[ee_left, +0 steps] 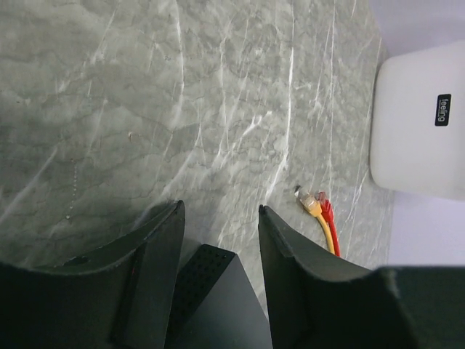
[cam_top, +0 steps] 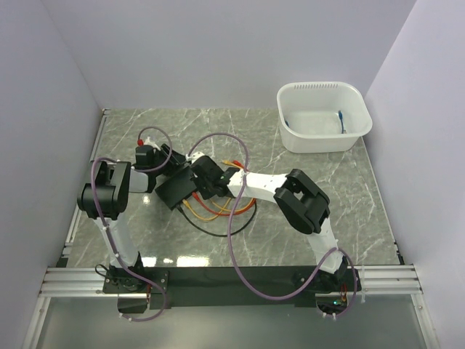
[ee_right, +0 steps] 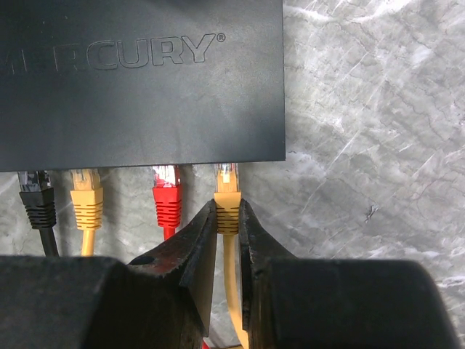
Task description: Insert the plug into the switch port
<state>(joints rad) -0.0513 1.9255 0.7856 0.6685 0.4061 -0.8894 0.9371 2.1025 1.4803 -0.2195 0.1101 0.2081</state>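
The switch (ee_right: 138,80) is a flat matte-black box with a raised brand name on top. Its ports face my right wrist camera but are hidden under its near edge. My right gripper (ee_right: 227,211) is shut on the ribbed boot of a yellow plug (ee_right: 227,190), whose clear tip meets that edge at the rightmost position. To its left, red (ee_right: 166,196), yellow (ee_right: 86,196) and black (ee_right: 38,200) plugs sit along the same edge. My left gripper (ee_left: 220,211) straddles a corner of the switch (ee_left: 218,305), partly open. From above, both grippers meet at the switch (cam_top: 176,190).
A white tub (cam_top: 320,87) with a blue cable (cam_top: 340,120) inside stands at the back right. Loose yellow (ee_left: 314,203) and red (ee_left: 325,209) plug ends lie on the marble beyond the switch. Cable loops (cam_top: 218,211) trail under my right arm.
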